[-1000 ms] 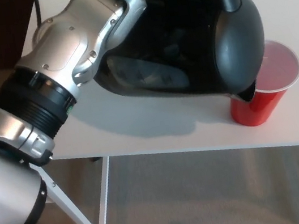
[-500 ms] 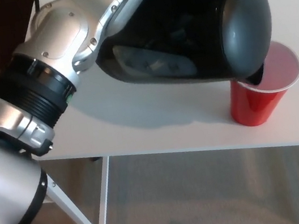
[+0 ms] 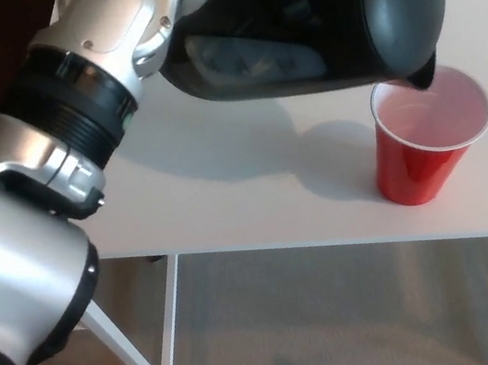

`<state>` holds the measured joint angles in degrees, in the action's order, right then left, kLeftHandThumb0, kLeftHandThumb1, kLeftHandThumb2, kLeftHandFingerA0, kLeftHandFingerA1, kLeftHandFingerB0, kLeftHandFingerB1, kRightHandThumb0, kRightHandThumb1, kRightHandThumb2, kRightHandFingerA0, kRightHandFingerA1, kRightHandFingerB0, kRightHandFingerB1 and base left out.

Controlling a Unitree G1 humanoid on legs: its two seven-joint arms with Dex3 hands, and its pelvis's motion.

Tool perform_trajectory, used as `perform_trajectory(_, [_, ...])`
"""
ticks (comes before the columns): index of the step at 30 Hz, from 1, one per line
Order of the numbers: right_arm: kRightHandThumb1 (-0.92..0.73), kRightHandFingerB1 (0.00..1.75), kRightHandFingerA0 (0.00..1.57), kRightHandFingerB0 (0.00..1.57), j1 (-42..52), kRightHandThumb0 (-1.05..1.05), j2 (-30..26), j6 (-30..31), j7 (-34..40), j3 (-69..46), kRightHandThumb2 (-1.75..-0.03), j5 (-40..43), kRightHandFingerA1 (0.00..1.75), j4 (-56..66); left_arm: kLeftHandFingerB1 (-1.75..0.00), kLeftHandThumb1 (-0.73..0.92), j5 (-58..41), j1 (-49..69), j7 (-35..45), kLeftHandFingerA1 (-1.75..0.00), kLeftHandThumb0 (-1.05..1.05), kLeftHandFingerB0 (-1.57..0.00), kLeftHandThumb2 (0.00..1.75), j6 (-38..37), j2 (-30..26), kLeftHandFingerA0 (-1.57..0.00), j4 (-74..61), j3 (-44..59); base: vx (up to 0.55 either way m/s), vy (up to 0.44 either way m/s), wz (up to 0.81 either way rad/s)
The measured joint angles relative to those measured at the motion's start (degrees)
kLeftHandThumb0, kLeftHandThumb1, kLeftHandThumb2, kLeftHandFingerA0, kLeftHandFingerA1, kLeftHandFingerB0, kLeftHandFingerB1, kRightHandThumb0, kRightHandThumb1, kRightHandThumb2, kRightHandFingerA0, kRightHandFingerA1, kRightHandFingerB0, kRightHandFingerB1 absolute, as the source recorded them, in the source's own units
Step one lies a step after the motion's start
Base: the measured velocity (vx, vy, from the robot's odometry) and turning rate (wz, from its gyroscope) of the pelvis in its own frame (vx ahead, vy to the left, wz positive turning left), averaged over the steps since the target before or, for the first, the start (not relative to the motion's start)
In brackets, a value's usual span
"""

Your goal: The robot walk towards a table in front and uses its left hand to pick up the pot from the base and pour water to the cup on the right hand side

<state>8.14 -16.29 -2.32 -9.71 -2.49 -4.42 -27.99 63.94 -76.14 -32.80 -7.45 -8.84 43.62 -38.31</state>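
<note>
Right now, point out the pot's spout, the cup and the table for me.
pot spout (image 3: 421, 78), head view, on the dark tip above the cup's rim
cup (image 3: 416, 174), head view, on its red outer wall
table (image 3: 228, 199), head view, on bare white top

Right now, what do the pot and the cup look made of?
Pot: looks like glossy black plastic with a lighter translucent window; highlights on its smooth curved shell suggest this. Cup: likely thin red disposable plastic, pale inside, with a rolled white rim.
</note>
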Motion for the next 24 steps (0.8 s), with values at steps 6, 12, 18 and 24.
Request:
perform_trajectory(6, [-0.52, 0.39, 0.55, 0.36, -0.09, -0.28, 0.0, 0.2, 0.03, -0.02, -0.55, 0.0, 0.48, 0.28, -0.79, 0.6, 2.1, -1.95, -1.9, -1.5, -0.35, -0.94, 0.58, 1.88, 1.53, -0.91, 4.63, -2.82, 0.0, 0.0, 0.0])
perform_trajectory(12, [-0.45, 0.46, 0.51, 0.35, -0.23, -0.34, 0.05, 0.22, 0.08, 0.16, -0.66, -0.07, 0.55, 0.67, -0.56, 0.59, 3.65, -3.76, -2.32, -1.36, -0.4, -0.89, 0.6, 2.51, 2.13, -0.91, 7.54, -5.51, 0.0, 0.0, 0.0])
perform_trajectory(18, [-0.53, 0.39, 0.53, 0.37, -0.71, -0.27, 0.08, 0.3, 0.11, 0.55, -0.55, -0.14, 0.48, 1.33, -0.79, 0.6, 4.52, -3.84, -2.17, -1.5, -0.38, -0.9, 0.62, 3.09, 2.93, -0.87, 8.13, -6.34, 0.0, 0.0, 0.0])
perform_trajectory(24, [-0.53, 0.39, 0.53, 0.37, -1.03, -0.29, 0.05, 0.44, 0.21, 0.84, -0.56, -0.43, 0.47, 1.41, -1.14, 0.59, 4.98, -3.96, -2.85, -1.64, -0.38, -0.84, 0.61, 3.09, 3.84, -0.87, 8.9, -6.78, 0.0, 0.0, 0.0])
